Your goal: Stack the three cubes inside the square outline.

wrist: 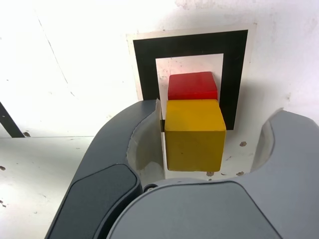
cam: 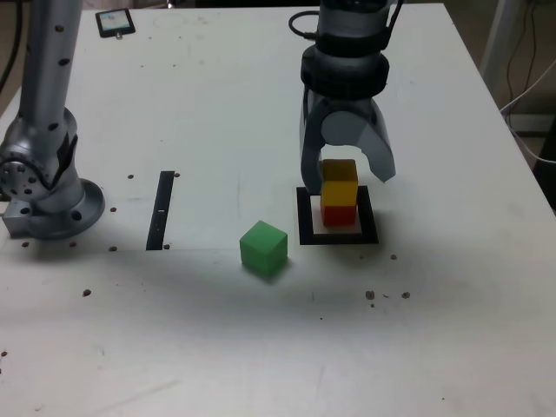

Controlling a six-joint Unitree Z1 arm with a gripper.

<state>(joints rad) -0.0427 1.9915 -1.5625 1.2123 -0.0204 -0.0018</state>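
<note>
The yellow cube (cam: 339, 171) rests on top of the red cube (cam: 339, 214), and both stand inside the square outline (cam: 306, 219). My gripper (cam: 347, 176) hangs straight over this stack, open, with a finger on either side of the yellow cube. In the wrist view the yellow cube (wrist: 193, 133) covers most of the red cube (wrist: 192, 85) within the square outline (wrist: 189, 45). There the gripper (wrist: 217, 113) shows one finger close beside the yellow cube and the other well apart from it. The green cube (cam: 263, 247) lies alone on the table, toward the exterior view's left of the outline.
A thin black strip (cam: 162, 209) lies further toward the exterior view's left. The arm's base (cam: 48, 195) stands at the left edge. A small dark device (cam: 115, 23) lies at the back left. Cables (cam: 524, 95) hang beyond the table's right edge.
</note>
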